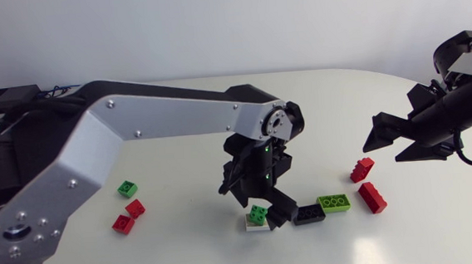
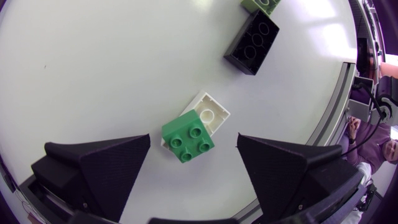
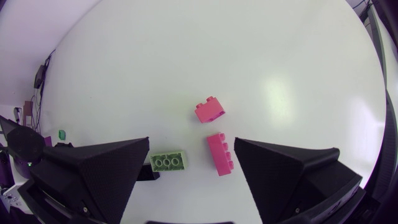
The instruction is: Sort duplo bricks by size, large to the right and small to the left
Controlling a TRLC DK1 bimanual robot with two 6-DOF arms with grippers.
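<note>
— so where's the left gripper?
— lower middle of the head view, fingers wide. a green brick lies between them, touching neither, sitting skewed on a white brick.
— and next to that?
— just right, a black brick, then a lime brick, then two red bricks.
— the right gripper?
— at the right edge, fingers wide too. three small bricks lie lower left, one green and two red.

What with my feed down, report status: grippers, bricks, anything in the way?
Left gripper open, straddling small green brick stacked on white brick. Right gripper open, empty, over large red brick. Black brick close by stack, not touching.
</note>
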